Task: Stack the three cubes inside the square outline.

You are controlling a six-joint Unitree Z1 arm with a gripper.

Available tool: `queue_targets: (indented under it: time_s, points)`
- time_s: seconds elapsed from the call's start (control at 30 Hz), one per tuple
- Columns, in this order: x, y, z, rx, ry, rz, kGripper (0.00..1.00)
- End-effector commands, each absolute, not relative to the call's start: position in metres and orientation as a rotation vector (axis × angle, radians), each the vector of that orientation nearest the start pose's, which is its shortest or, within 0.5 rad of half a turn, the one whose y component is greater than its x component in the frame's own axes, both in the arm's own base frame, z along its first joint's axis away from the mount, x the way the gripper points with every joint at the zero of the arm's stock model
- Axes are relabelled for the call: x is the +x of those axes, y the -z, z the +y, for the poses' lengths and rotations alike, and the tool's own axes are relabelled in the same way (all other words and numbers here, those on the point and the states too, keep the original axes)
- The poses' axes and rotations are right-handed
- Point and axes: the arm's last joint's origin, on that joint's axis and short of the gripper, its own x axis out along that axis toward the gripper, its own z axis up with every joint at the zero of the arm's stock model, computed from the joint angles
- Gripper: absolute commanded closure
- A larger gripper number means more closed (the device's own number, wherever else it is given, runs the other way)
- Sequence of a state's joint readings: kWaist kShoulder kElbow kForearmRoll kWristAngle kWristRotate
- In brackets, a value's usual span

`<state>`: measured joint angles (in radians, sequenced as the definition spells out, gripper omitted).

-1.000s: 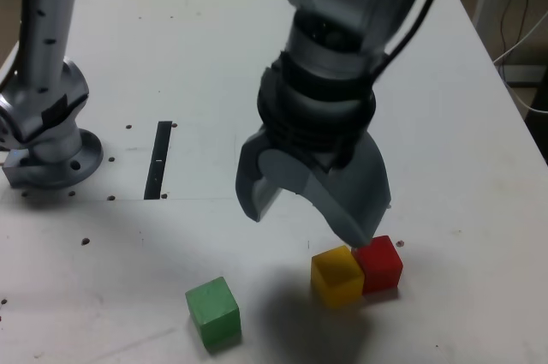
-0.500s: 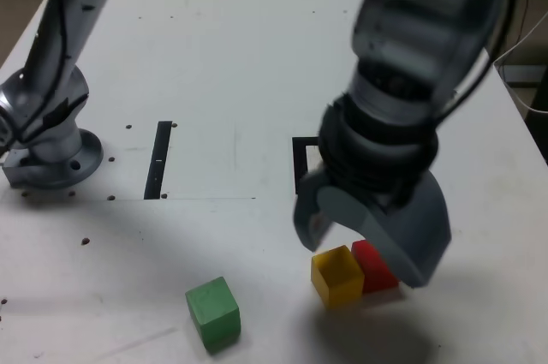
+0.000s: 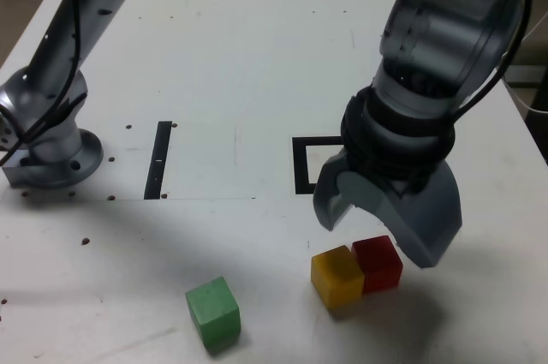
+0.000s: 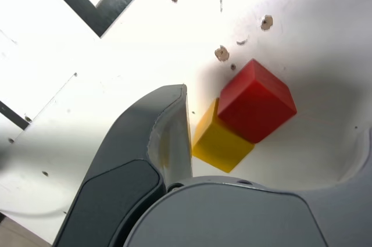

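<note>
Gripper (image 3: 387, 231): spread wide, nothing pinched, hanging just above the red/yellow pair at lower right of the exterior view; one jaw over by the yellow side, the other past the red side.
Red cube (image 3: 378, 263): on the bench, lower right of centre, touching the yellow one. Also clear in the wrist view (image 4: 256, 100), corner-on.
Yellow cube (image 3: 336, 276): snug against the red cube on its left side in the exterior view; partly tucked behind a jaw in the wrist view (image 4: 220, 143).
Green cube (image 3: 213, 313): off alone near the bottom edge, left of centre, well apart from the other two.
Square outline (image 3: 300, 167): middle of the frame, just above the red/yellow pair; only its left side and part of the top show, rest hidden behind the arm. Visible part looks empty. A corner of it peeks into the upper left of the wrist view (image 4: 93, 14).
Black strip (image 3: 160, 159): narrow straight mark further left, not the target.
Bench (image 3: 214, 56): white, a few screw holes, otherwise bare.
Progress: basically zero so far, no cube seen in the outline, nothing stacked.
Left to do: all three cubes, probably starting with red or yellow going by the gripper's position. Tricky bit, guessing: those two touch, so grabbing one cleanly could nudge the other.
</note>
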<state>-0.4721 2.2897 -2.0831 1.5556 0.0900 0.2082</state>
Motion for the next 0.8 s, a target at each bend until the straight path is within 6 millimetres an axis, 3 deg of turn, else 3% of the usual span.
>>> queue_targets:
  time_s: [0.0, 0.3, 0.77]
  points:
    - [0.386, -0.261, -0.192, 0.68, 0.473, 1.689, 0.01]
    - [0.386, -0.259, -0.191, 0.847, 0.605, 1.66, 0.01]
    - [0.385, -0.251, -0.193, 0.843, 0.664, 1.634, 0.0]
